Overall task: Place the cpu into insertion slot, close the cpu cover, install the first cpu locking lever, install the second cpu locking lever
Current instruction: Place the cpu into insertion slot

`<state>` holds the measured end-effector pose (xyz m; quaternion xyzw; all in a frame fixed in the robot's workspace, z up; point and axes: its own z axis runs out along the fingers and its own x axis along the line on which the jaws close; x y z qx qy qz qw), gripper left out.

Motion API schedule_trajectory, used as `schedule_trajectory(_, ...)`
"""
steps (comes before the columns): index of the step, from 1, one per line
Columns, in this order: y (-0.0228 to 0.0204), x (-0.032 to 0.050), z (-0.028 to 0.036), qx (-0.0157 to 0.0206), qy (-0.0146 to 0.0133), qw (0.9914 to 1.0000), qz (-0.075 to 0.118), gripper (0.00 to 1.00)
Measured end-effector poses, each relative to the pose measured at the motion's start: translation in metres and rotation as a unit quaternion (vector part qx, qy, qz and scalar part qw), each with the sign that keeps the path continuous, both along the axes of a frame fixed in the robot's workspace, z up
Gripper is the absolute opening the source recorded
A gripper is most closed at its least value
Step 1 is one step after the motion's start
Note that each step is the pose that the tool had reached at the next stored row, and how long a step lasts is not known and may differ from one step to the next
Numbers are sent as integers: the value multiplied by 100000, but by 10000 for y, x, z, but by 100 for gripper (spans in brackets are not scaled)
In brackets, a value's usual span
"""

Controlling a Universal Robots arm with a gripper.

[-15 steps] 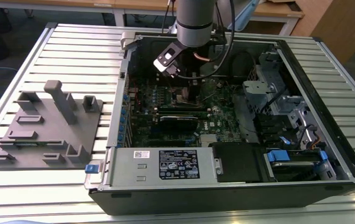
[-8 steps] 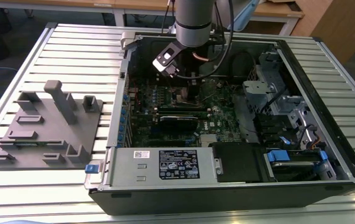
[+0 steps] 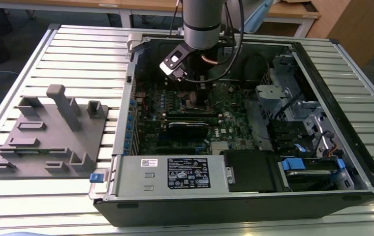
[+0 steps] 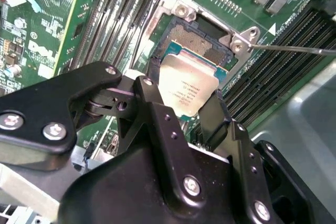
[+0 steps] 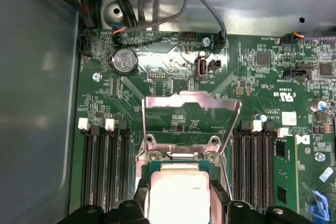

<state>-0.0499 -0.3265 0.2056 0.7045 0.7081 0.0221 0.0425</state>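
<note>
Gripper holds cpu at insertion slot between memory slots, cpu cover raised

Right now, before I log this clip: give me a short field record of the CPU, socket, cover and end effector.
end effector: shut on the cpu, inside the open computer case
cpu: pinched by two edges, tilted over the insertion slot, not lying flat in it
insertion slot: dark centre partly exposed
cpu cover: standing up, open
locking lever: thin rod sticking out from a slot corner over the memory slots
task status: cpu not yet seated, cover not closed
</note>
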Motion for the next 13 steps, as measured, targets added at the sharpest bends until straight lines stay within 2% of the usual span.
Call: schedule_trajectory(13, 0, -24, -39, 24, -3, 100000, 3, 54)
